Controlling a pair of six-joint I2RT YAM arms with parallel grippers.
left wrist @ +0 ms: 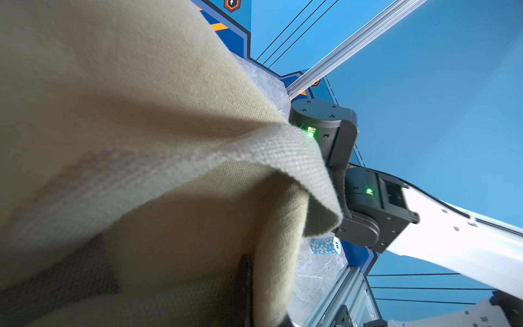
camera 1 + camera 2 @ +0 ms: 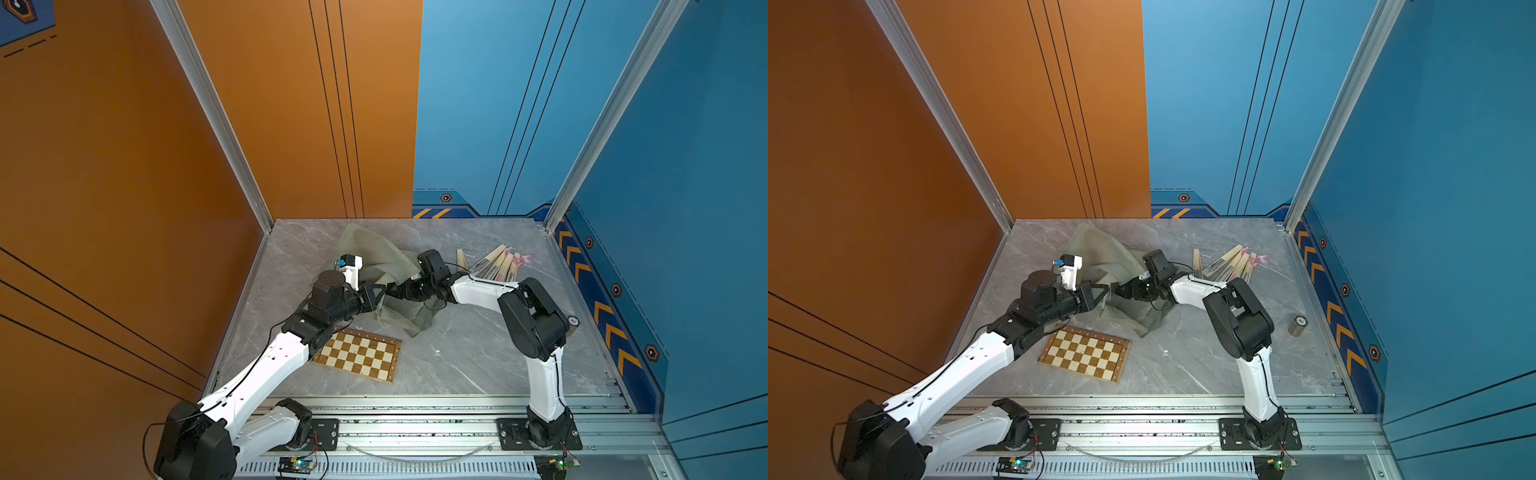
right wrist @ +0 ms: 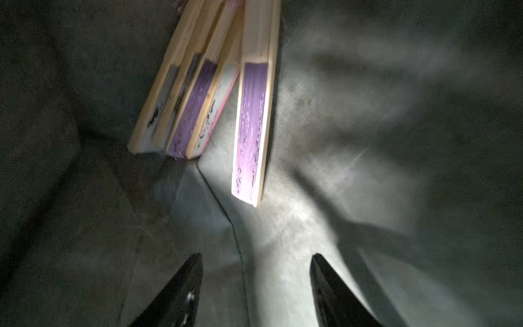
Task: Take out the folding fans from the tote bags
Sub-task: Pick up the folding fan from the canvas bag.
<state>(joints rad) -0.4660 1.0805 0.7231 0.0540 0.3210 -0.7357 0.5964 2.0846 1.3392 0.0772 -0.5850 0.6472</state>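
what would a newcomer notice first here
The olive tote bag crumpled in the middle, with the left tool pinching its fabric. In the right wrist view the open right tool faces purple folding fans inside the dark bag. A heap of fans lies at the far right of the table.

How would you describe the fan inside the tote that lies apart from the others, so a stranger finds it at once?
Look inside the olive tote bag, where the open right gripper reaches in. Several folding fans lie packed together there; this fan lies apart beside them, ends nearest the gripper, and shows a brightly lit purple leaf.
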